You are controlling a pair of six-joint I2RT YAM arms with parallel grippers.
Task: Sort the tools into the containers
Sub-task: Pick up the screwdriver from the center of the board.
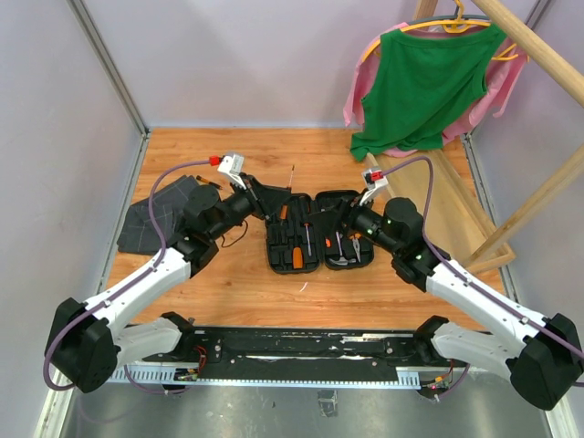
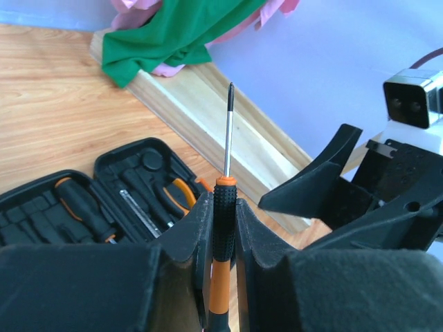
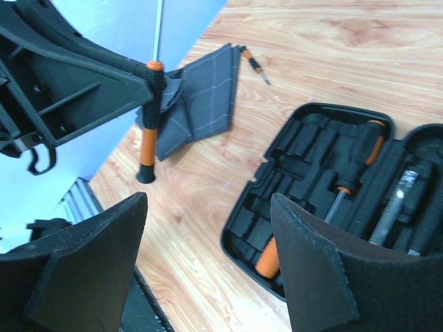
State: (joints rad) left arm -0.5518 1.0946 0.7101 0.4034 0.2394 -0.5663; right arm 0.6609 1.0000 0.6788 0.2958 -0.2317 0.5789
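Note:
The black tool case (image 1: 319,243) lies open in the middle of the table, with orange-handled screwdrivers (image 1: 294,239) and pliers (image 2: 176,194) in its slots. My left gripper (image 1: 273,208) hangs over the case's left edge, shut on an orange-black screwdriver (image 2: 223,220) whose thin shaft points away from the wrist. In the right wrist view that screwdriver (image 3: 148,131) stands above the table left of the case (image 3: 325,173). My right gripper (image 3: 208,232) is open with nothing between its fingers, high above the middle of the case. One small screwdriver (image 3: 255,64) lies beside the cloth.
A dark grey folded cloth (image 1: 160,214) lies at the left. A long wooden tray (image 1: 456,196) runs along the right side under a green shirt (image 1: 424,82) on a hanger. Slanted wooden poles (image 1: 538,205) stand at the far right.

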